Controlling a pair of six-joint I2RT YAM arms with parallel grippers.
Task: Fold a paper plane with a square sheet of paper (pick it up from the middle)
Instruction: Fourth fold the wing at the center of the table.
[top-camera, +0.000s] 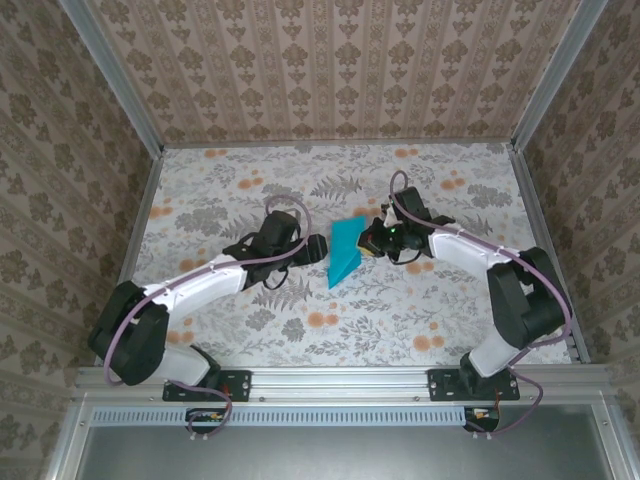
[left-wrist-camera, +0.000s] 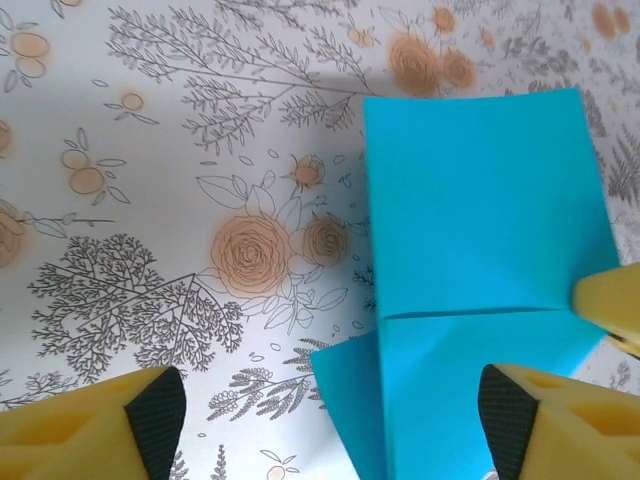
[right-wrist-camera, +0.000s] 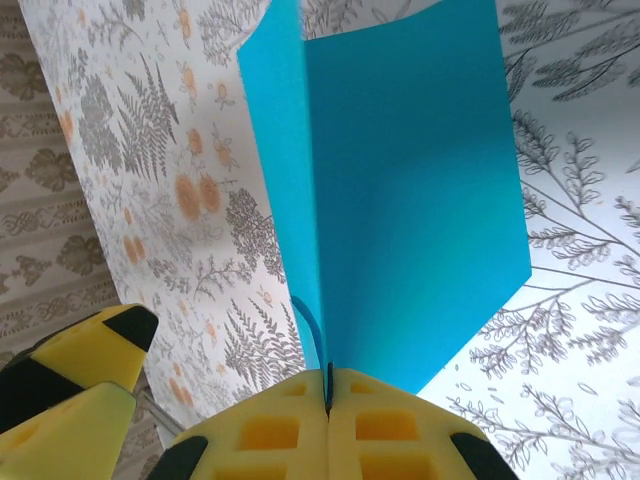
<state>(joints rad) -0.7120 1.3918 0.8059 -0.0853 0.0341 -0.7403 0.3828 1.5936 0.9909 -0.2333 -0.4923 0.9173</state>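
Note:
The teal-blue sheet of paper (top-camera: 344, 252) is folded along a crease, with a narrow point toward the near side. It is lifted off the table's middle. My right gripper (top-camera: 373, 243) is shut on its right edge. In the right wrist view, the paper (right-wrist-camera: 400, 190) rises from the closed pads (right-wrist-camera: 328, 388) as two flaps. My left gripper (top-camera: 313, 247) is open just left of the paper. In the left wrist view, the paper (left-wrist-camera: 480, 220) lies ahead, its lower part between the spread fingers (left-wrist-camera: 560, 420). The left gripper (left-wrist-camera: 330, 420) holds nothing.
The table (top-camera: 250, 180) has a floral cloth and is walled with patterned panels on three sides, with metal rails at the edges. The right gripper's yellow finger (left-wrist-camera: 612, 305) shows at the paper's right edge. The left gripper's fingers (right-wrist-camera: 70, 385) appear at both lower corners of the left wrist view.

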